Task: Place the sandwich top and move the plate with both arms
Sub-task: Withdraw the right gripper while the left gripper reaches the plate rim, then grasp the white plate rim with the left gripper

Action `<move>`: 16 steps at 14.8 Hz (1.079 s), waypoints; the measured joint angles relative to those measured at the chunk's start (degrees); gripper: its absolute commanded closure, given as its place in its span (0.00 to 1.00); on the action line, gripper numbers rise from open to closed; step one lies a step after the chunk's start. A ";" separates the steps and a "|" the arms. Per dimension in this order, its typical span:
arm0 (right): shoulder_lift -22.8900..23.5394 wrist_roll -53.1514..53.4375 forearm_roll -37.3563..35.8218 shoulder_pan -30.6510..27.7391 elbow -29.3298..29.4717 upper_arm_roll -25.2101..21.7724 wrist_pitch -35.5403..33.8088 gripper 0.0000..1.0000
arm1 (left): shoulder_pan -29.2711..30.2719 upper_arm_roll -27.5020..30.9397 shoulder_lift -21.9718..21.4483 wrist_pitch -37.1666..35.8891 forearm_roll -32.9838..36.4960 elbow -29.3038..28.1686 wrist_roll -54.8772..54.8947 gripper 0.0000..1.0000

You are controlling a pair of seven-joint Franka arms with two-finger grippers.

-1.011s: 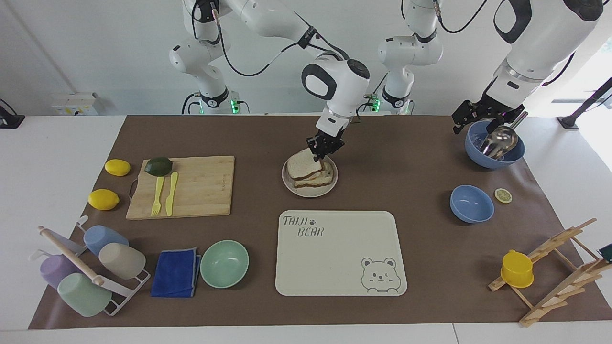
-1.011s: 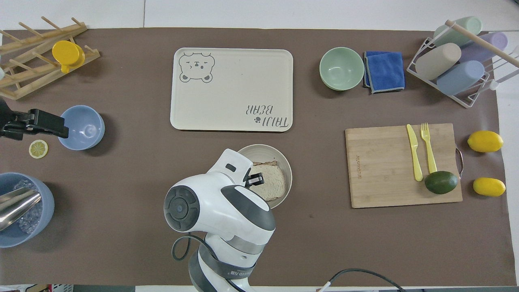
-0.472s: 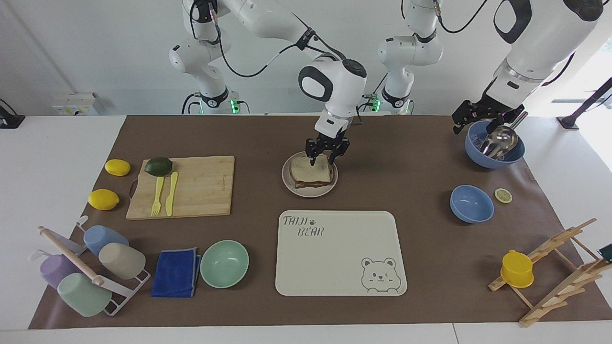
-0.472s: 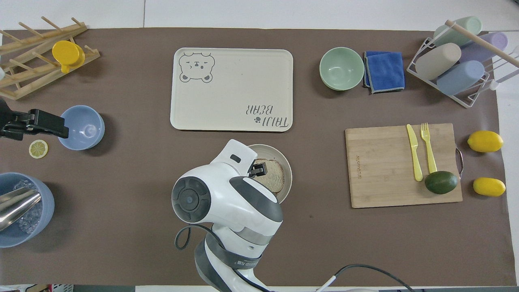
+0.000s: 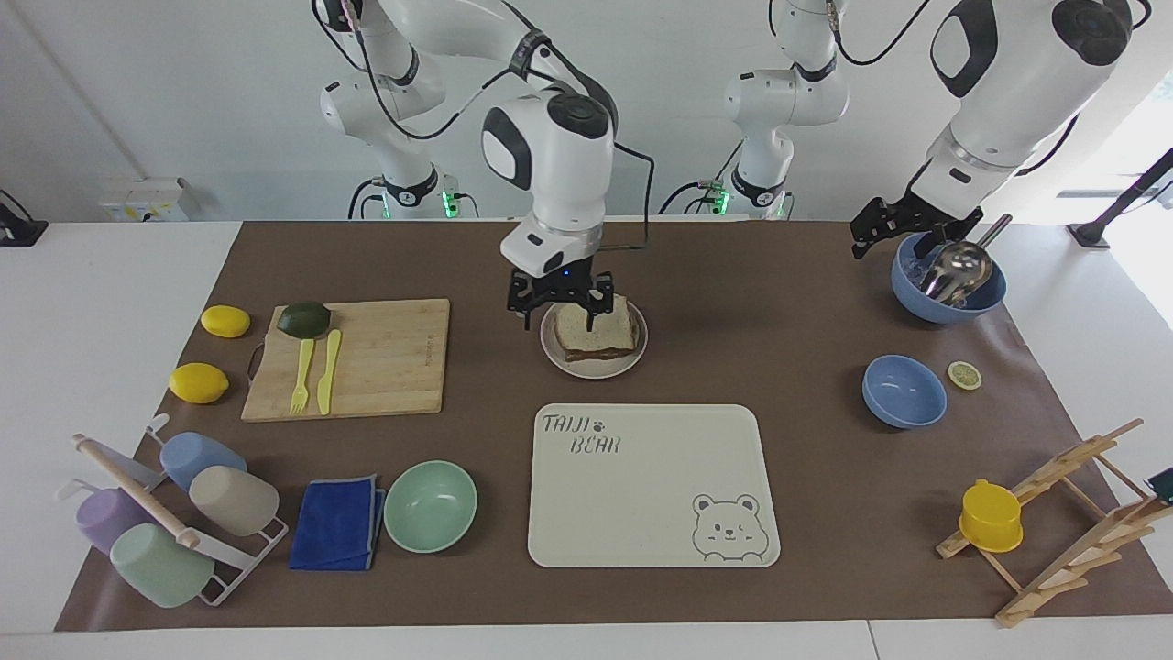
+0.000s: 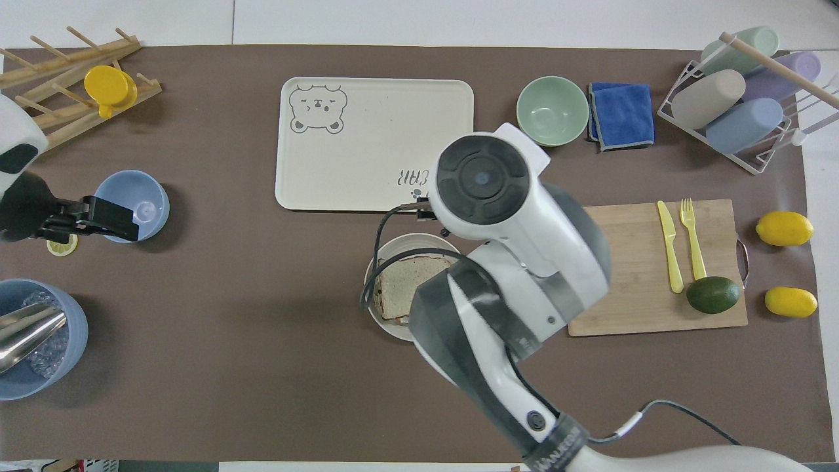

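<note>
The sandwich top (image 5: pixel 600 321) lies flat on the stacked sandwich on the small round plate (image 5: pixel 594 369). It also shows in the overhead view (image 6: pixel 401 288), with the plate's rim (image 6: pixel 387 250) around it. My right gripper (image 5: pixel 560 312) is open and empty. It hangs high near the plate, toward the right arm's end of the table. In the overhead view the right arm hides it. My left gripper (image 5: pixel 893 227) waits in the air near the small blue bowl (image 5: pixel 948 298); it also shows in the overhead view (image 6: pixel 108 219).
The cream bear tray (image 5: pixel 652 486) lies farther from the robots than the plate. A cutting board (image 5: pixel 353 357) with fork, knife and avocado is beside the plate. A small blue bowl (image 5: pixel 903 391), lemon slice (image 5: pixel 964 375), mint-green bowl (image 5: pixel 430 506) and blue cloth (image 5: pixel 337 522) also lie on the mat.
The right gripper let go of the bread slice, which now lies flat on the sandwich. It then swung toward the right arm's end of the plate with its fingers open. The left gripper shifted slightly.
</note>
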 measured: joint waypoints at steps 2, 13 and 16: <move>-4.36 -6.50 2.72 -5.95 0.25 -0.14 -5.99 0.00 | -3.33 -0.22 -4.32 8.46 -2.38 -11.40 -1.37 0.00; -14.32 -27.38 3.53 -20.13 -2.65 -2.84 -21.09 0.00 | -22.57 -0.81 1.07 40.09 -17.16 -33.68 -10.99 0.00; -14.33 -27.37 3.54 -20.29 -2.93 -2.80 -21.09 0.00 | -24.35 -0.75 3.59 43.95 -21.11 -33.88 -11.05 0.08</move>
